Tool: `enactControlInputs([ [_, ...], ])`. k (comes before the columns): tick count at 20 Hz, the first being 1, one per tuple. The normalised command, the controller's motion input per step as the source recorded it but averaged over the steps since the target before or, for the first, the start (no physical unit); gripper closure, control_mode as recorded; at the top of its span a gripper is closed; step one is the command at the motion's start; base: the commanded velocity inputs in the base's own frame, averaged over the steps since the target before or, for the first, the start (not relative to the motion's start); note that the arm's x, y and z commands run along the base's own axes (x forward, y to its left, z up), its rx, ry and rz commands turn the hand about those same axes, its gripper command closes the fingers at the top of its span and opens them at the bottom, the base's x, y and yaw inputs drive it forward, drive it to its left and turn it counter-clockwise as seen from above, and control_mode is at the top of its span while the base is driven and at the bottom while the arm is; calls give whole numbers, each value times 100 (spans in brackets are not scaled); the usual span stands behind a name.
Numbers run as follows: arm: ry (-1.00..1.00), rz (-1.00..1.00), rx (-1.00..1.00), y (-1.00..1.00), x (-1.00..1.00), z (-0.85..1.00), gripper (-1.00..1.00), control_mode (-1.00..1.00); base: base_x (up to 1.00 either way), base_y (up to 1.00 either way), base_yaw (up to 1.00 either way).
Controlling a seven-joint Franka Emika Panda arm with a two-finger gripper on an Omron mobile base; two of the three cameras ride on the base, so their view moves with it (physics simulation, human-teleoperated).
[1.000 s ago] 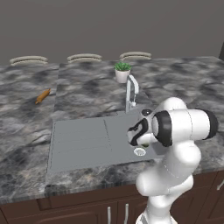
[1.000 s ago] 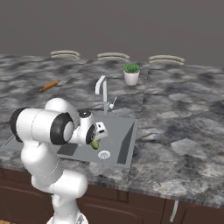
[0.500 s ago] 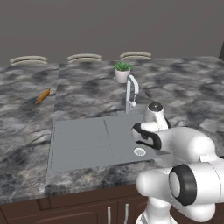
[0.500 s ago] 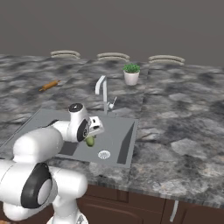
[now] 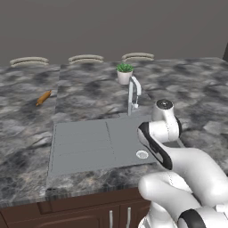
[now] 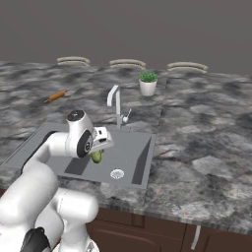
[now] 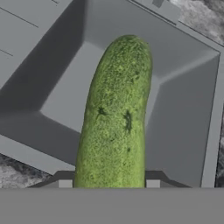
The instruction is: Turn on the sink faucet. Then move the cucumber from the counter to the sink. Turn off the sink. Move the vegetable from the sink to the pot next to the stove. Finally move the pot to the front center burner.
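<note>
Hand view: the cucumber (image 7: 114,118), a dark green oblong with a pebbled skin, runs lengthwise out of the tool (image 7: 109,183), its near end seated between the two dark finger tips (image 7: 64,183) and its rounded far end pointing away over the basin of the sink (image 7: 183,118). The tool stands partly closed, its jaws pressed against the sides of the cucumber, which it carries clear of the basin floor.

Right base view: the cucumber (image 6: 96,156) hangs just below the tool (image 6: 100,147), above the deep right-hand half of the sink (image 6: 139,160), near and left of the round silver drain (image 6: 117,173). The sink faucet (image 6: 116,105) stands at the far rim of the basin, well apart from the tool. A small potted plant (image 6: 147,83) sits on the surface (image 6: 206,147) beyond the faucet, and an orange elongated object (image 6: 55,96) lies on the surface far to the left.

Left base view: the arm's wrist covers the right part of the sink (image 5: 84,144); the drain (image 5: 142,154) shows just beside it.

No brand, label or writing can be read on any item.
</note>
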Motion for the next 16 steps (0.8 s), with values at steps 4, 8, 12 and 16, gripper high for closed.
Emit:
enactControlInputs([
  [4, 0, 0, -2, 1, 0, 2, 100, -100, 0, 0, 0],
  [8, 0, 0, 0, 0, 0, 0, 100, -100, 0, 0, 0],
  [12, -1, -9, 0, -13, -6, 1, 100, -100, 0, 0, 0],
  [16, 0, 0, 0, 0, 0, 0, 100, 100, -3, -17, -35],
])
